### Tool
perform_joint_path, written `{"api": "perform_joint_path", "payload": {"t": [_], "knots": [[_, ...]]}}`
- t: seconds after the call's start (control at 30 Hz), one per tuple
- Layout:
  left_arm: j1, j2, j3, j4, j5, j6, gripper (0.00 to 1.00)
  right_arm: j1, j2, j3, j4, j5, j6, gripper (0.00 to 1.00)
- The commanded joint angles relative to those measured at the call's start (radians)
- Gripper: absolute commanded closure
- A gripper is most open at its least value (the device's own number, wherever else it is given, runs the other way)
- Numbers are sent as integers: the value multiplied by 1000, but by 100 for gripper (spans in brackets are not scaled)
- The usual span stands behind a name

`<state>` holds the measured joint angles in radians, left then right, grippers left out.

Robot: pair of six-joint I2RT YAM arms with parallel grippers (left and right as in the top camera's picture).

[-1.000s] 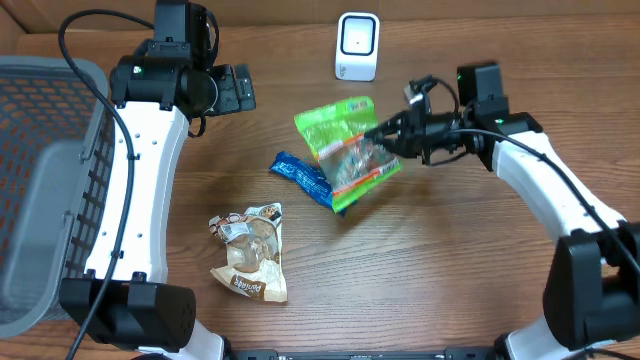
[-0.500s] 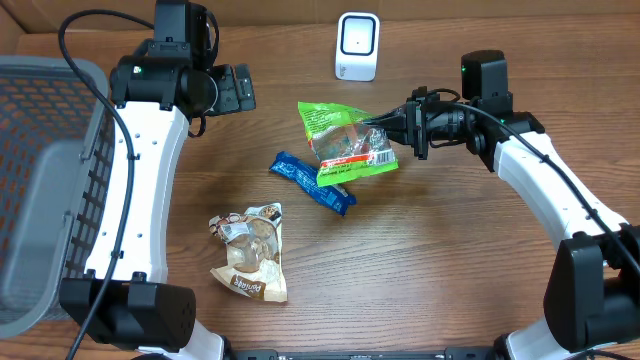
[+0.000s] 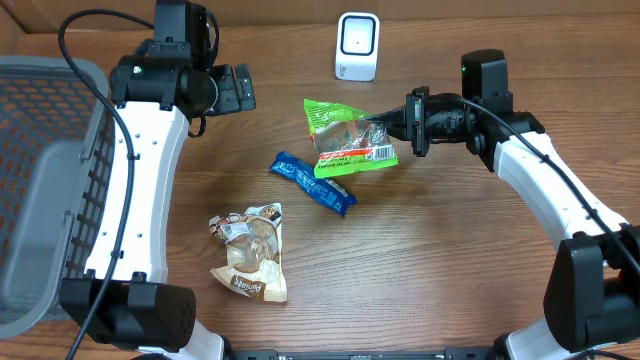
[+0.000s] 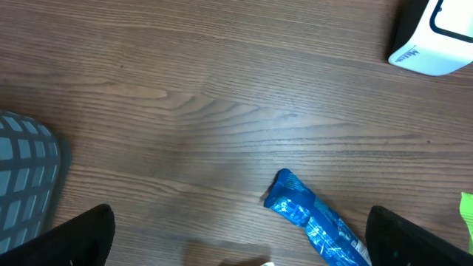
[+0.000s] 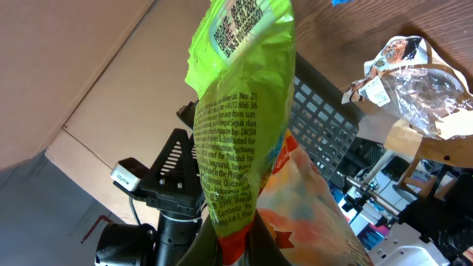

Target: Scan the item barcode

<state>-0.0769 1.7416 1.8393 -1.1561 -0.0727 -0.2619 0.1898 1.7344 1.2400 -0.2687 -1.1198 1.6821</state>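
Across the wooden table (image 3: pixel 420 280) we see, at the far left, a grey mesh basket (image 3: pixel 40 180), the biggest thing here. Next come the two white arms, one rising along each side. The left gripper (image 3: pixel 235 90) hangs over the back left of the table with its fingers (image 4: pixel 74 236) spread wide and nothing between them. The right gripper (image 3: pixel 400 122) points left, its jaws pinched together on the right edge of the green packet (image 3: pixel 345 140). The packet sticks out leftward from the gripper, in front of the scanner and apart from it. A white label with a barcode shows on its upward face near the lower right corner. From overhead, its lower edge overlaps the blue wrapper (image 3: pixel 312 182), which lies slantwise at mid table. A tan snack bag (image 3: pixel 250 250) lies flat nearer the front, well apart from both. The small white scanner (image 3: pixel 357 45) stands upright at the back edge.
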Motion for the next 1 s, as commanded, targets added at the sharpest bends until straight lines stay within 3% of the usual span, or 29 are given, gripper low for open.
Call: {"api": "perform_joint_path", "payload": {"t": [0.0, 0.17, 0.3, 0.37, 0.57, 0.73, 0.97], "knots": [[-2, 5, 28, 1, -9, 4, 0, 2, -31, 21, 10, 16, -40, 96], [-2, 5, 28, 1, -9, 4, 0, 2, -31, 21, -14, 174, -498, 96], [-2, 5, 28, 1, -9, 4, 0, -1, -31, 21, -144, 375, -875, 96], [-2, 5, 28, 1, -9, 4, 0, -1, -31, 21, -213, 533, -984, 96], [-2, 5, 28, 1, -9, 4, 0, 11, -31, 30, -327, 1058, -1173, 96], [-2, 5, 28, 1, -9, 4, 0, 18, -31, 101, -403, 1309, -1287, 96], [0, 5, 28, 1, -9, 4, 0, 173, -11, 129, -479, 1713, -1294, 96]]}}
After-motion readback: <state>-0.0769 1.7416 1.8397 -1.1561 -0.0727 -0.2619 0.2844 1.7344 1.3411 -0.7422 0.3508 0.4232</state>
